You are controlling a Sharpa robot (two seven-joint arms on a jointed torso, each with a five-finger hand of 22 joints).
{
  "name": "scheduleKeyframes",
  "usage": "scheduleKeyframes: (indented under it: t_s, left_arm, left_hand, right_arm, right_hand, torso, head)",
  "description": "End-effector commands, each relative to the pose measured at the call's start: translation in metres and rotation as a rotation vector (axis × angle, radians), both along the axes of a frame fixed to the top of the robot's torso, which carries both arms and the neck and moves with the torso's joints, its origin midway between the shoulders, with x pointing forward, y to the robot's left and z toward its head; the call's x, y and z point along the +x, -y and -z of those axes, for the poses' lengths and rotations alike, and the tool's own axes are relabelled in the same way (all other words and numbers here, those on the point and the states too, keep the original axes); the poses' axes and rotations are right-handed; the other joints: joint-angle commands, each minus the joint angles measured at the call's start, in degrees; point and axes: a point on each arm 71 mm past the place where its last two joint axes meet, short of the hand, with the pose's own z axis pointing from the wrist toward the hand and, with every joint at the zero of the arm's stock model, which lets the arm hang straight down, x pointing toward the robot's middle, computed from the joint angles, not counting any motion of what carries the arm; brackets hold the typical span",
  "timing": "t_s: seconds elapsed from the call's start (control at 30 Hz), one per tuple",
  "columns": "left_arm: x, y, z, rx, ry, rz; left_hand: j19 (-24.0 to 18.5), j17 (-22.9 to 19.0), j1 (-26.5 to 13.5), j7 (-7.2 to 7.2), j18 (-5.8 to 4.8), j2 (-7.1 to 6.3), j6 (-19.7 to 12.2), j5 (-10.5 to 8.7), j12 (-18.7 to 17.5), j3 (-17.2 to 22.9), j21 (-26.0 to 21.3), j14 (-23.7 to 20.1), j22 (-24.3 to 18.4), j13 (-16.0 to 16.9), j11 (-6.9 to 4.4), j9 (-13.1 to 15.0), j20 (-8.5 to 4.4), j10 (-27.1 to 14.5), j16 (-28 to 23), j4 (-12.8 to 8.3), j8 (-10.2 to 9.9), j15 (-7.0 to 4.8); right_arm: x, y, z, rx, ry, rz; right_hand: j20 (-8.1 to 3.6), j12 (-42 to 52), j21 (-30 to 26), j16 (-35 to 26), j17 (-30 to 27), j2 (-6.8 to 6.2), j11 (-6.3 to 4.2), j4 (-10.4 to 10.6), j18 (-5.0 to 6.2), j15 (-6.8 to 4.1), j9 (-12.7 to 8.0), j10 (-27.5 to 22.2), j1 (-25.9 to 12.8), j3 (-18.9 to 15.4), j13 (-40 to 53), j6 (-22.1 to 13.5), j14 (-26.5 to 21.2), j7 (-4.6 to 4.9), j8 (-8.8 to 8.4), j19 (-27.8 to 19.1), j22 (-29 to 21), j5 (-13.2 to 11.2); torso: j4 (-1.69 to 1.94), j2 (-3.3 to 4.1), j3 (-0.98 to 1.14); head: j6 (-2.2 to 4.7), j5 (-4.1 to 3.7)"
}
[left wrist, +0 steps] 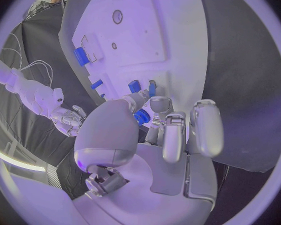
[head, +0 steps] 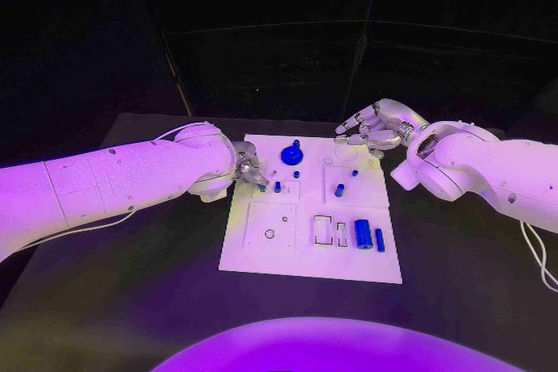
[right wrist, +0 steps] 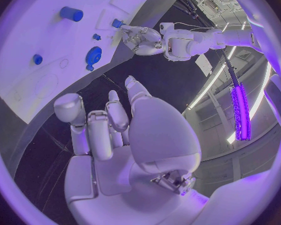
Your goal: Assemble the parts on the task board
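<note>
Hovering at the white task board (head: pixel 262 263) mid-frame on the desk (head: pixel 116 307), the left robot hand (head: pixel 247 169) seems to pinch a small blue part (left wrist: pixel 152 88) and should lower it squarely, while the right robot hand (head: pixel 374 128) waits empty, fingers loosely apart, upper right.

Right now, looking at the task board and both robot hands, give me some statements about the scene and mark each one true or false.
1. The task board is white and lies on a black table. True.
2. The right hand is holding the round blue part. False: that part sits on the board, apart from the right hand, which hovers off the board's far right corner with nothing in it.
3. The left hand is at the board's left edge. True.
4. The large blue cylinder lies on the table beside the board. False: it rests on the board, on its right side, nearer the robot.
5. Both arms are white. True.
</note>
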Motion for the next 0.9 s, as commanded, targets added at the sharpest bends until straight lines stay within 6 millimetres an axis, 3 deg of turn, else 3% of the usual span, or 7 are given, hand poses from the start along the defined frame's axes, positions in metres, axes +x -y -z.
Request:
scheduleKeyframes:
  t_s: [0.03, 0.9]
  left_arm:
    - [-0.0013, -0.0013, 0.0030, 0.044, -0.017, 0.007]
    - [-0.0043, 0.0007, 0.0057, 0.067, -0.047, 0.026]
  left_hand:
    - [1.18, 15.09, 0.00, -0.43, -0.43, 0.54, 0.11, 0.13, 0.25, 6.28, 0.09, 5.84, 0.09, 0.09, -0.13, 0.12, -0.34, 0.60, 0.18, -5.90, 0.35, -0.38]
    - [1.19, 15.09, -0.18, -0.52, -0.43, 0.45, 0.19, 0.13, -0.20, 6.40, 0.11, 5.84, 0.13, -0.67, -0.19, 0.22, -0.36, 0.33, 0.18, -5.88, 0.57, -0.42]
  right_arm:
    - [-0.0002, -0.0010, -0.0013, 0.005, 0.003, -0.010]
    - [0.0000, -0.0013, -0.0011, 0.005, 0.002, -0.011]
  right_hand:
    - [-0.18, -0.23, -0.21, -0.32, 4.91, 0.51, -0.09, 0.26, 0.88, -0.38, -0.04, -0.22, -0.05, -0.07, -0.05, -0.08, 3.51, -0.14, 0.34, -0.35, -0.05, 0.30]
    - [-0.19, -0.20, -0.22, -0.32, 4.92, 0.54, -0.09, 0.20, 0.88, -0.39, -0.04, -0.21, 0.10, -0.06, -0.04, -0.10, 3.51, -0.14, 0.38, -0.33, -0.05, 0.30]
  torso:
    - [0.04, -0.01, 0.02]
    - [0.02, -0.02, 0.00]
  head:
    - [-0.08, -0.02]
    - [-0.29, -0.02]
